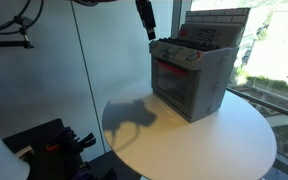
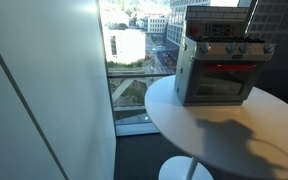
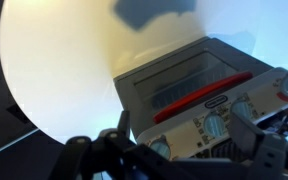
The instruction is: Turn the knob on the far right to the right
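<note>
A grey toy oven (image 1: 189,85) with a red door handle stands on a round white table (image 1: 234,140); it also shows in an exterior view (image 2: 219,75). A row of small round knobs runs along its front strip. The knob at the far right end shows in both exterior views (image 1: 195,58) (image 2: 266,47). In the wrist view the oven appears upside down, so that knob (image 3: 159,148) is the leftmost one in the row. My gripper (image 1: 149,30) hangs high in front of the oven. In the wrist view my gripper (image 3: 184,128) is open and empty, its fingers well clear of the knob strip.
The oven stands near the table's far edge (image 2: 174,100), beside a large window (image 2: 134,50). A white wall panel (image 1: 44,70) is beside the table. Dark equipment (image 1: 54,145) sits low near the table's edge.
</note>
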Robot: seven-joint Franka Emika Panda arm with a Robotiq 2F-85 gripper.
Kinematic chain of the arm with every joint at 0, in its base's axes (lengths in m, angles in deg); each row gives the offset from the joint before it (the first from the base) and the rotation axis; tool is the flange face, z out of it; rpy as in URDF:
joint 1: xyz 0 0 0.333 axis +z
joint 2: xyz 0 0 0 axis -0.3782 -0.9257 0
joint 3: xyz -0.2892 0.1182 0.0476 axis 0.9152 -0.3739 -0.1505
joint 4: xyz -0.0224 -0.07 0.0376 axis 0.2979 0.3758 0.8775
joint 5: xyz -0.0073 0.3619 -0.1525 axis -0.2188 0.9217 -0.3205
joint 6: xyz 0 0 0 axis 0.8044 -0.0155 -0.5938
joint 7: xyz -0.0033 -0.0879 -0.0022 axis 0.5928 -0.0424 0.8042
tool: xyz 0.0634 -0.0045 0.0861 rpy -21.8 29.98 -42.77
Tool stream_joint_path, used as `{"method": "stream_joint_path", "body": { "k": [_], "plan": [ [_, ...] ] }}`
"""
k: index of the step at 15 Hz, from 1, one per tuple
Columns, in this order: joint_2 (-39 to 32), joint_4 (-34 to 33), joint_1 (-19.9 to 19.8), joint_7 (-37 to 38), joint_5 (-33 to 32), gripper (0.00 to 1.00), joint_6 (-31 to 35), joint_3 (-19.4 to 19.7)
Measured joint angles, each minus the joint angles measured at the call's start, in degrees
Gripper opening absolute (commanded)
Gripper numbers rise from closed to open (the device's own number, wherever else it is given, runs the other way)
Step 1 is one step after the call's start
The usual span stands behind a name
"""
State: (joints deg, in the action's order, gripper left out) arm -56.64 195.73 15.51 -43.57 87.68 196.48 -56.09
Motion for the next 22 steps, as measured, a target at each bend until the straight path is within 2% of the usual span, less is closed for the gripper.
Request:
{"method": "stream_joint_path", "body": {
  "k": [7, 10, 17, 22],
  "plan": [
    [2.8, -3.7, 0.0, -0.3, -7.4, 1.0, -16.7, -0.6],
    [3.8, -4.8, 0.0, -1.1, -9.2, 1.0, -21.9, -1.0],
    [6.3, -4.9, 0.0, -4.9, -12.1, 1.0, -30.2, -1.7],
    [6.5, -4.7, 0.0, -5.5, -12.3, 1.0, -30.9, -1.7]
  ]
}}
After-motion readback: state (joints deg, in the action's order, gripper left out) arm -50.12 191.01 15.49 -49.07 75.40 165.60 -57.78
